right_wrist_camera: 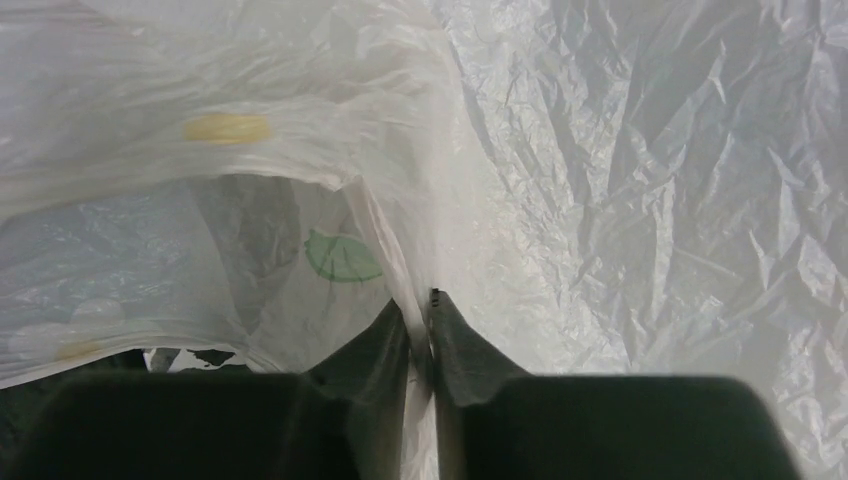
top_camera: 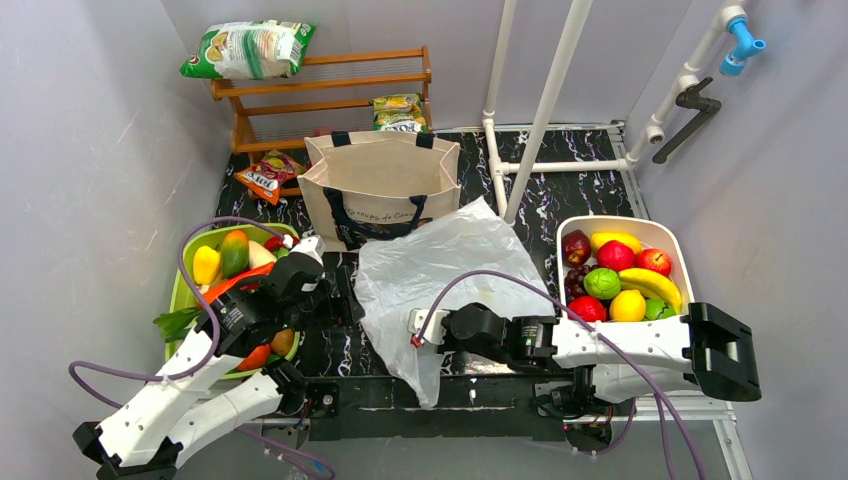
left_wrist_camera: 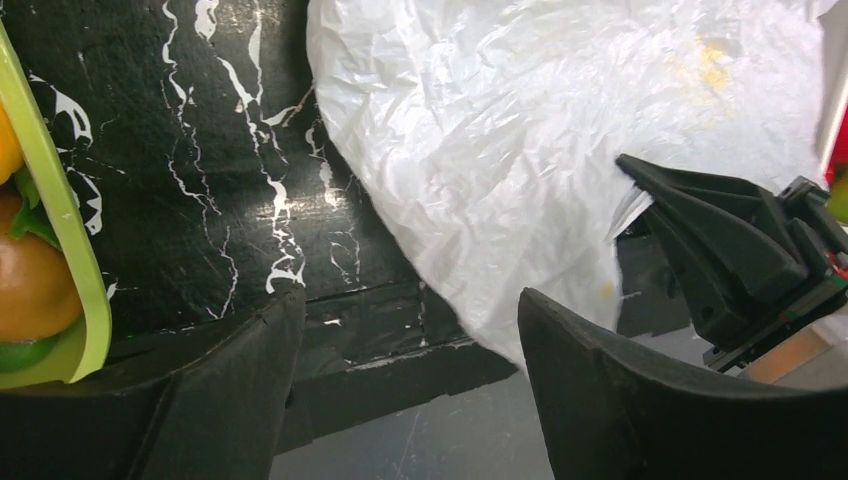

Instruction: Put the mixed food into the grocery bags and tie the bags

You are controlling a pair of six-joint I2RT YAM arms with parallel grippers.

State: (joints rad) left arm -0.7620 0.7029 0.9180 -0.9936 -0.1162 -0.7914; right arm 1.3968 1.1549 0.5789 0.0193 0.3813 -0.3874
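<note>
The white plastic grocery bag (top_camera: 440, 265) lies crumpled in the middle of the black mat. My right gripper (top_camera: 415, 328) is shut on a fold of its near edge; in the right wrist view the fingertips (right_wrist_camera: 420, 308) pinch the thin film, and the bag's mouth gapes to their left. The canvas tote (top_camera: 380, 185) stands upright behind it. My left gripper (top_camera: 343, 296) hovers open and holds nothing, left of the bag (left_wrist_camera: 540, 130). Mixed food sits in a green tray (top_camera: 180, 300) at left and a white tray (top_camera: 672, 245) at right.
Snack packets lie on the wooden shelf (top_camera: 398, 112), on top of it (top_camera: 248, 48) and on the mat beside it (top_camera: 268, 178). White pipes (top_camera: 545, 100) rise behind the bag. The green tray's rim (left_wrist_camera: 60, 220) is close to my left fingers.
</note>
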